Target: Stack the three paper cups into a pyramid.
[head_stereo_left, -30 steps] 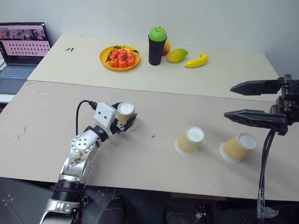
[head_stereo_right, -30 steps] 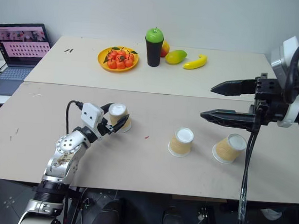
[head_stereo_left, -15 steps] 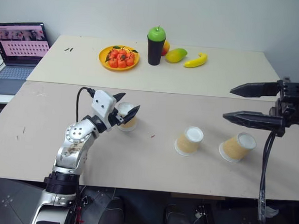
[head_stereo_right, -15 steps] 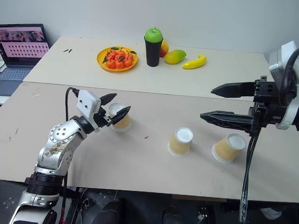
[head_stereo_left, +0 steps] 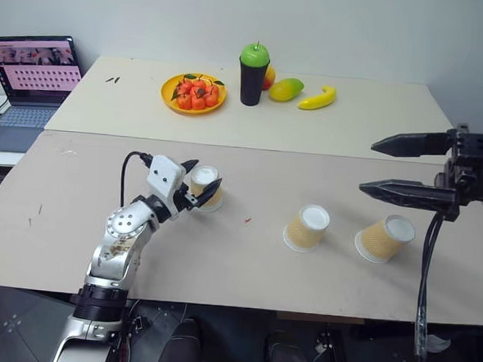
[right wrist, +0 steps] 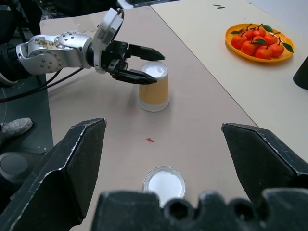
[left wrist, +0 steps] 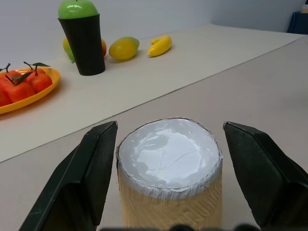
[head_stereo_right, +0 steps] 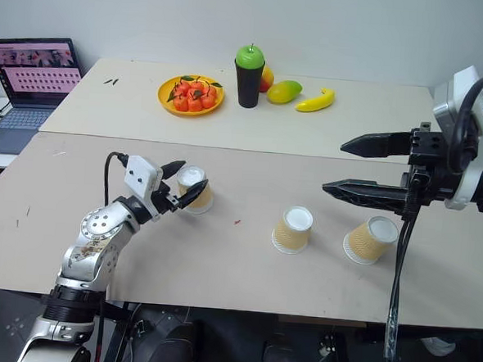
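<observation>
Three tan ribbed paper cups stand upside down on the near table, white bottoms up: the left cup, the middle cup and the right cup. My left gripper is open and straddles the left cup near its top. In the left wrist view the cup sits between the two black fingers with slim gaps on both sides. My right gripper hangs wide open and empty above the table, over the two right cups. No pyramid stands.
On the far table are an orange plate of tangerines, a black cup with a green top, a mango and a banana. A laptop sits at the far left. Bare tabletop lies between the left and middle cups.
My left gripper tipped upward half a second ago and has come back down around the left cup, which stayed in place. The right arm has not moved.
</observation>
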Action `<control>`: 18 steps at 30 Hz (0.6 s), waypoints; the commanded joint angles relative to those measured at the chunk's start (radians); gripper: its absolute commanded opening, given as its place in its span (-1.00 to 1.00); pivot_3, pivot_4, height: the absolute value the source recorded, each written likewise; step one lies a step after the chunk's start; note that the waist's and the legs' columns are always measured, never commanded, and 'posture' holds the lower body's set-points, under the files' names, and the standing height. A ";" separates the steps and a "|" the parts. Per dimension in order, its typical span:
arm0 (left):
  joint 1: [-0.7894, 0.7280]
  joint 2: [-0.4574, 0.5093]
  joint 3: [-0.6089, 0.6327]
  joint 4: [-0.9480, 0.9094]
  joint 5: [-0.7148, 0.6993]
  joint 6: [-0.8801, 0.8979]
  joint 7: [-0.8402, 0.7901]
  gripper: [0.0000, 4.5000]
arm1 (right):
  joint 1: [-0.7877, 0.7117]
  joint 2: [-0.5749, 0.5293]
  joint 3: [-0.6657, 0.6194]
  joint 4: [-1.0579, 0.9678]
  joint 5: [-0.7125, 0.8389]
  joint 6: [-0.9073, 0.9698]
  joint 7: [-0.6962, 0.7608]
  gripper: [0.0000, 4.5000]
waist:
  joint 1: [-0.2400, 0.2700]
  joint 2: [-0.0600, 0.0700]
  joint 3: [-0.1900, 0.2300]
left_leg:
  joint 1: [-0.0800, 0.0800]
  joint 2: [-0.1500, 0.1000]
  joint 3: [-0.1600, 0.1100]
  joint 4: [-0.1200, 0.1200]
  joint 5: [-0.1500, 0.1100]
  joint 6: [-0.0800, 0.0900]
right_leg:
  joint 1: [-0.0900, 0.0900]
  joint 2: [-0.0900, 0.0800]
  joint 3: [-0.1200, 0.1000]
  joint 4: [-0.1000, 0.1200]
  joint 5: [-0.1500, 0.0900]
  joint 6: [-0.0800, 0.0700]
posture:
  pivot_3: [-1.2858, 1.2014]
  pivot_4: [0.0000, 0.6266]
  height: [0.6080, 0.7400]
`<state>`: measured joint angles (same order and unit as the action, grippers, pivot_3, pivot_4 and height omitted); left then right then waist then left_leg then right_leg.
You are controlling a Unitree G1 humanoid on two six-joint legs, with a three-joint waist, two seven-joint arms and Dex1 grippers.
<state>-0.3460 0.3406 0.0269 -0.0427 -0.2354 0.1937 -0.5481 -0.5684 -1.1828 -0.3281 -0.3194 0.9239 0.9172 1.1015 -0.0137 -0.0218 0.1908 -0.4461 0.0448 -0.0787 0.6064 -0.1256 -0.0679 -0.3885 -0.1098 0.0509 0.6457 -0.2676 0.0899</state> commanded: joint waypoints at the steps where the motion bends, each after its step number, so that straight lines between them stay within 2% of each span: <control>1: -0.007 -0.013 0.001 0.002 0.004 -0.027 0.011 0.66 | -0.028 -0.002 -0.021 -0.005 -0.002 -0.027 -0.009 1.00 | 0.000 0.000 0.000 | 0.000 0.000 0.000 0.000 0.000 0.000 | 0.000 0.000 0.000 0.000 0.000 0.000 | 0.03 -0.52 0.88; 2: -0.010 -0.016 0.000 0.006 0.003 -0.026 0.013 0.66 | -0.030 -0.002 -0.020 -0.004 -0.003 -0.028 -0.010 1.00 | 0.000 0.000 0.000 | 0.000 0.000 0.000 0.000 0.000 0.000 | 0.000 0.000 0.000 0.000 0.000 0.000 | 0.03 -0.52 0.88; 5: -0.021 -0.022 -0.003 0.022 0.006 -0.028 0.016 0.38 | -0.032 -0.001 -0.018 -0.004 -0.006 -0.029 -0.013 1.00 | 0.000 0.000 0.000 | 0.000 0.000 0.000 0.000 0.000 0.000 | 0.000 0.000 0.000 0.000 0.000 0.000 | 0.03 -0.52 0.88; 6: -0.026 -0.024 -0.003 0.026 0.007 -0.027 0.016 0.19 | -0.032 -0.001 -0.019 -0.006 -0.006 -0.028 -0.014 1.00 | 0.000 0.000 0.000 | 0.000 0.000 0.000 0.000 0.000 0.000 | 0.000 0.000 0.000 0.000 0.000 0.000 | 0.03 -0.52 0.88; 7: -0.032 -0.026 -0.005 0.031 0.008 -0.024 0.018 0.15 | -0.031 -0.002 -0.020 -0.007 -0.006 -0.027 -0.015 1.00 | 0.000 0.000 0.000 | 0.000 0.000 0.000 0.000 0.000 0.000 | 0.000 0.000 0.000 0.000 0.000 0.000 | 0.03 -0.52 0.88; 13: -0.067 -0.036 -0.007 0.026 -0.004 -0.017 0.013 0.15 | -0.024 -0.007 -0.031 -0.015 0.000 -0.019 -0.022 1.00 | 0.000 0.000 0.000 | 0.000 0.000 0.000 0.000 0.000 0.000 | 0.000 0.000 0.000 0.000 0.000 0.000 | 0.03 -0.52 0.88; 18: -0.122 -0.001 -0.048 -0.025 -0.044 0.043 -0.090 0.15 | -0.013 -0.011 -0.042 -0.021 0.006 -0.014 -0.021 1.00 | 0.000 0.000 0.000 | 0.000 0.000 0.000 0.000 0.000 0.000 | 0.000 0.000 0.000 0.000 0.000 0.000 | 0.03 -0.52 0.88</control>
<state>-0.4382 0.3250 -0.0048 -0.0042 -0.2476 0.2207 -0.5909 -0.5765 -1.1817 -0.3277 -0.3254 0.9218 0.9167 1.0799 -0.0134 -0.0218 0.1908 -0.4464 0.0447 -0.0787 0.6063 -0.1256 -0.0679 -0.3885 -0.1098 0.0509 0.6454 -0.2677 0.0900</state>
